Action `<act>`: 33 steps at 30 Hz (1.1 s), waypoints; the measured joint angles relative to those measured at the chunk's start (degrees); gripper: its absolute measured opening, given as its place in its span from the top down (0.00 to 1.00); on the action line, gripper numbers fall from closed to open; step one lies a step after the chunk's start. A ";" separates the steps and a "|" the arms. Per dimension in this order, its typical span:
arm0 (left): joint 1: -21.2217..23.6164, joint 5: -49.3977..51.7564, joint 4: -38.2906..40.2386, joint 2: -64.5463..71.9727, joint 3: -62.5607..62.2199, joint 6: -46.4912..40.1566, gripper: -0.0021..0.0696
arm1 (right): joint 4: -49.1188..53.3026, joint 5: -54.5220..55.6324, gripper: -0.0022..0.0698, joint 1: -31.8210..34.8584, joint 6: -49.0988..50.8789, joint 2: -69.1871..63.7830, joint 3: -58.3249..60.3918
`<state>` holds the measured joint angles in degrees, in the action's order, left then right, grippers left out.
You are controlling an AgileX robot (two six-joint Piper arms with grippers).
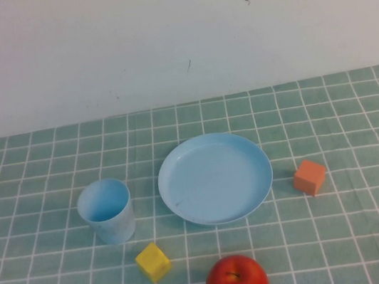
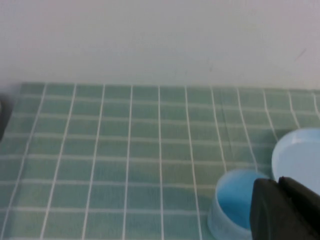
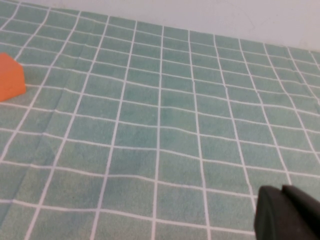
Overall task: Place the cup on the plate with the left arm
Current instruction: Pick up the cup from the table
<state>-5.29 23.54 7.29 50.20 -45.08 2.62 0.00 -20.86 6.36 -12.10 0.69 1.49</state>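
The task has barely begun: the cup stands upright toward the desk's front-left, just beside the empty plate at mid-desk. The left gripper hangs at the left edge holding nothing, the right gripper off the right side; both are shut. Next, the left arm must reach in over the cup.
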 joint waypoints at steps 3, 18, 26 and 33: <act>0.00 4.00 0.23 2.18 0.61 0.06 0.97 | 0.00 0.00 0.97 0.00 0.00 0.00 0.00; 0.00 4.55 12.26 6.68 -0.75 -4.32 0.61 | 0.00 0.00 0.97 0.00 0.00 0.00 0.00; 0.00 7.74 14.83 6.70 -10.38 -6.74 0.25 | 0.00 0.00 0.97 0.00 0.00 0.00 0.00; 0.00 9.74 17.58 7.88 -11.72 -8.57 0.26 | 0.00 0.00 0.97 0.00 0.00 0.00 0.00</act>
<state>-5.29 33.29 24.87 58.09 -56.80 -5.95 0.00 -20.86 6.36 -12.10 0.69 1.49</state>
